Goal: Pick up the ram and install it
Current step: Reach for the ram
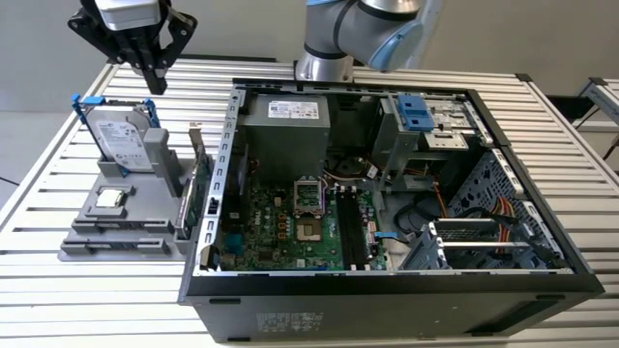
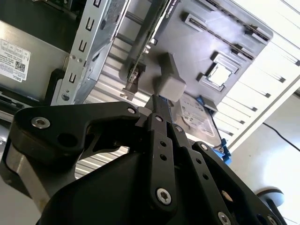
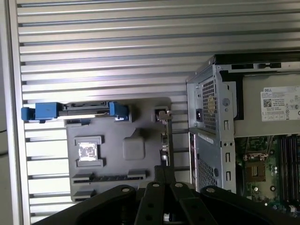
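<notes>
Judged to be in the reaching step, before any pick-up; held nothing in the gripper, at the upper left of the exterior view, with fingers pressed together and empty; hung above the hard drive, upright in the grey holder on the slatted worktop, to the exterior view's left of the open computer case. Took for the ram the thin dark strip in a long slot of that holder, toward the lower left of the exterior view; well apart from the fingertips and not yet touched; no stick yet brought toward the motherboard at the centre of the exterior view. Would call, probably, for spreading the fingers first and for lining them up with the long sides of the strip, given so thin a board with little to grip. Could not make out the colour or the chips of the strip; lost part of the holder behind the gripper body in both wrist views; could not tell whether some stick already sat inside the case.
</notes>
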Robot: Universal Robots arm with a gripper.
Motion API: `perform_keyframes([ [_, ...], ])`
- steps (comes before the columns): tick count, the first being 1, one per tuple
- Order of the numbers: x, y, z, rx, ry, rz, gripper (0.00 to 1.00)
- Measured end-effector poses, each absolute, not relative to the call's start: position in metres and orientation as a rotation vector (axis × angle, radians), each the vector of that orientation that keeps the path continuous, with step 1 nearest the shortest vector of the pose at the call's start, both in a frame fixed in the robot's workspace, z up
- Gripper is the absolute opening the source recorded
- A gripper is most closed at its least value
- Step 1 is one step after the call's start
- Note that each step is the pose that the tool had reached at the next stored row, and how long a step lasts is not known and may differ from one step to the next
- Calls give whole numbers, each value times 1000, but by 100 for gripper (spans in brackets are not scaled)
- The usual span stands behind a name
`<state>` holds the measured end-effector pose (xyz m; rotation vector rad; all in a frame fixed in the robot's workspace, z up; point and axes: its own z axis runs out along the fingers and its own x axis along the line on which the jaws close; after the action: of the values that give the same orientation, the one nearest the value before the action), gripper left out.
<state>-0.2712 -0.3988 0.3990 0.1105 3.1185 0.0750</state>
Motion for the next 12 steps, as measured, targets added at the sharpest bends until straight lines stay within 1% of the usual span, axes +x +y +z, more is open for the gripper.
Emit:
perform_keyframes([
  [12,-281,-399,399,110,3119,75,0],
])
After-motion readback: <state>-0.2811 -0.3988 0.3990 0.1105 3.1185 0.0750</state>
